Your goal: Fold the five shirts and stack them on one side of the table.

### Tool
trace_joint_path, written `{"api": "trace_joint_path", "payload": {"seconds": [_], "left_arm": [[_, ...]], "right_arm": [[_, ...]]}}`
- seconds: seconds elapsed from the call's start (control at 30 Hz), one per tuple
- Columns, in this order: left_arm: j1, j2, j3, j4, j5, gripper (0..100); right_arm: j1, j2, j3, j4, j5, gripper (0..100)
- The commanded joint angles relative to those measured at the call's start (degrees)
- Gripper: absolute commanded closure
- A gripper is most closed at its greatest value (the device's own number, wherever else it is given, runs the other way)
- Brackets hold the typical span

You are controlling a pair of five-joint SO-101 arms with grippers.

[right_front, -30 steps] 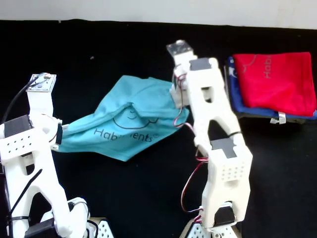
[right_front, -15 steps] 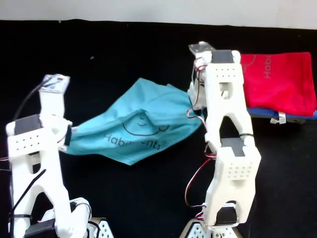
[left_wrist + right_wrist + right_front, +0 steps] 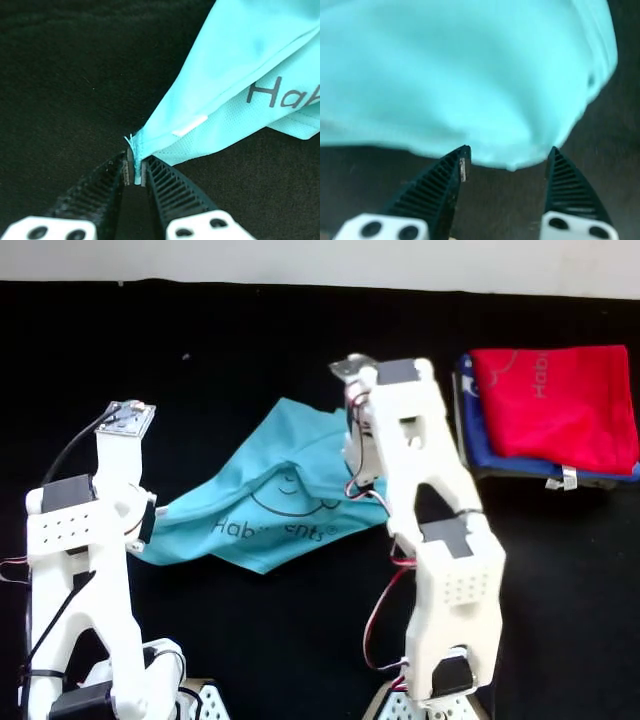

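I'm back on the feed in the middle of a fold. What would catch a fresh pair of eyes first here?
The teal shirt lies crumpled in the middle of the table, one corner pinched in the left end effector. The right end effector is open at the shirt's opposite edge. On the table's right side, a red shirt lies folded on a blue shirt.

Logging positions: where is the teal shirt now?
In the high view the teal shirt spans the middle, one corner pinched in the left tool, its other end by the open right tool; the red shirt is farther right.
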Motion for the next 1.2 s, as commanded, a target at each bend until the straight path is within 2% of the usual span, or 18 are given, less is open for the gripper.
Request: {"api": "trace_joint_path", "payload": {"seconds": [0.0, 0.13, 0.27, 0.3, 0.37, 0.73, 0.87, 1.0, 1.13, 1.17], "left_arm": [[0.66, -1.45, -0.31, -0.7, -0.26, 99], [0.66, -1.45, -0.31, -0.7, -0.26, 99], [0.66, -1.36, -0.31, -0.7, -0.26, 99], [0.75, -1.27, -0.31, -0.7, -0.26, 99], [0.84, -1.1, -0.31, -0.7, -0.26, 99], [0.92, -1.19, -0.4, -0.7, -0.26, 99], [0.92, -1.27, -0.48, -0.7, -0.26, 99], [0.92, -1.36, -0.57, -0.7, -0.26, 99], [0.92, -1.45, -0.4, -0.7, -0.26, 99], [0.92, -1.45, -0.31, -0.7, -0.26, 99]], "right_arm": [[0.4, 1.63, 0.04, -4.79, 0.62, 76.1], [1.27, 3.47, 0.04, -5.85, 0.62, 77.6], [2.59, 1.01, 0.04, -5.85, 0.53, 97.6], [2.95, -0.22, 0.04, -5.85, 0.18, 99.8], [4.09, -3.3, 0.04, -5.58, -1.76, 96.9], [5.14, -13.23, 0.22, -3.03, -2.29, 96.9], [5.05, -12.88, 0.66, -3.03, -2.2, 96.0], [4.97, -10.15, 0.66, -3.03, -2.55, 90.8], [5.05, -10.15, 0.22, -2.77, -2.55, 99.8], [5.05, -10.15, 0.13, -1.89, -2.55, 98.9]]}}
